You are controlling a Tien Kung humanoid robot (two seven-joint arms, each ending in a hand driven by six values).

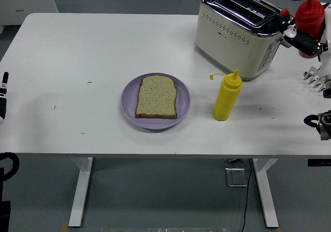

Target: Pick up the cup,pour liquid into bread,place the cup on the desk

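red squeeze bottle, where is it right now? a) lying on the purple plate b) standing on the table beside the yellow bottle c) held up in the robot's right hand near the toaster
c: the red squeeze bottle is held off the table in the right hand, beside the toaster.

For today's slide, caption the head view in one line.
Right robot hand lifts red bottle beside toaster; bread waits.

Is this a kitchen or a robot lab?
Probably a robot lab set up like breakfast time. A toaster, bread on a purple plate and a yellow squeeze bottle sit on a plain white desk, and the robot's right hand holds a red bottle.
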